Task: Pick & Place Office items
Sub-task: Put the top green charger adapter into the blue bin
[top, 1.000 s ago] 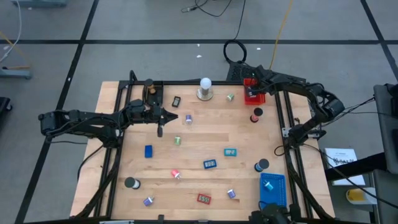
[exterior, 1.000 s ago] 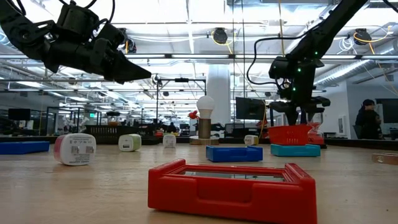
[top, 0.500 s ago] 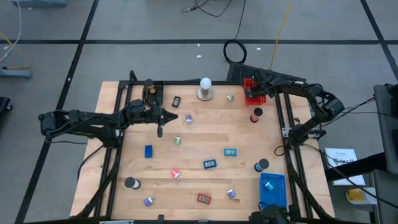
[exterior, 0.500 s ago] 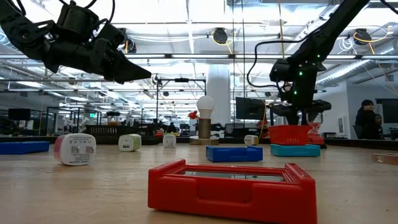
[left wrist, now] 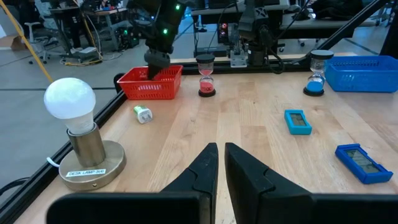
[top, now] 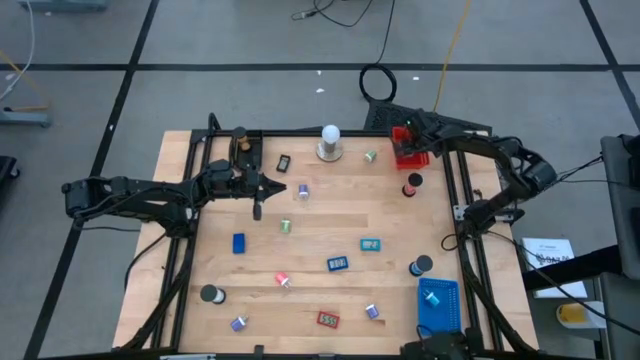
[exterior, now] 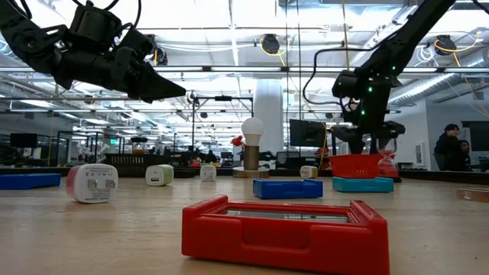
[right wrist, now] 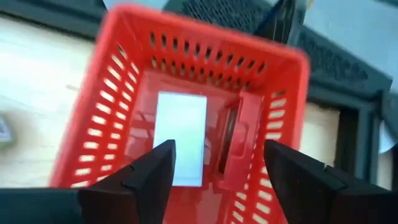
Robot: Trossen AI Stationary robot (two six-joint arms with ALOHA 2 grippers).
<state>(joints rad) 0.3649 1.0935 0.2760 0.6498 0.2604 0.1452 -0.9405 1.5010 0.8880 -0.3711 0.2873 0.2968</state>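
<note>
right gripper above red tray, jaws spread, empty

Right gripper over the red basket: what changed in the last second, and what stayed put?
The right gripper, above the red basket at the table's far right corner, has opened its jaws wide; a red piece lies in the basket beneath them. The arm barely shifted. The left gripper stayed shut, hovering over the table's left side, and the desk lamp and scattered items did not move.
</note>
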